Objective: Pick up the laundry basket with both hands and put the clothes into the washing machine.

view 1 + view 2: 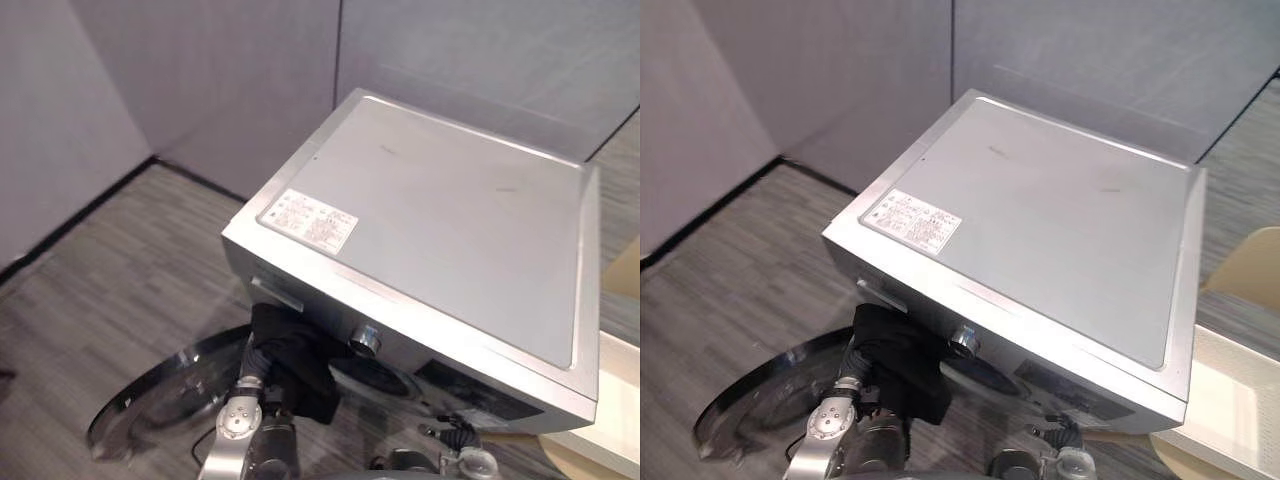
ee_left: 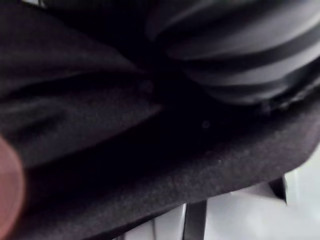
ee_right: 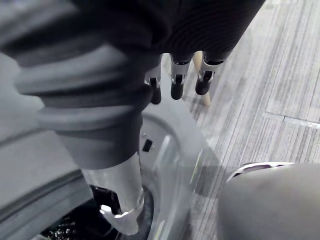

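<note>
1. Head view: silver washer [image 1: 440,230] sits in the middle of the grey carpet floor [image 1: 120,290]. Grey partition walls [image 1: 200,70] stand behind it from 9 to 1 o'clock.
2. White label [image 1: 310,220] lies on the washer top near its 9 o'clock corner. Chrome knob [image 1: 365,341] is on the front panel, at 6 o'clock from the top's middle.
3. Door [image 1: 160,395] is swung wide open, at 7 o'clock from the washer, glass facing up. The dark drum mouth [image 1: 385,378] shows just below the knob.
4. Black cloth [image 1: 292,362], the task's thing, hangs against the washer front at the 9 o'clock edge of the drum mouth, just beside the knob. Cannot tell how much of it is inside the drum.
5. Left arm comes up from 6 o'clock and ends in the cloth. Left wrist view: ribbed cover of the left hand [image 2: 240,60] lies against the dark fabric. Fingers are pinching the fabric.
6. Right hand [image 3: 176,75] is low by the washer front, at 5 o'clock from the drum mouth. Its fingers hang straight and relaxed, slightly apart, holding nothing, with floor beyond them.
7. Beige and white object [image 1: 1230,390] stands at 4 o'clock from the washer. Cannot tell what it is.
</note>
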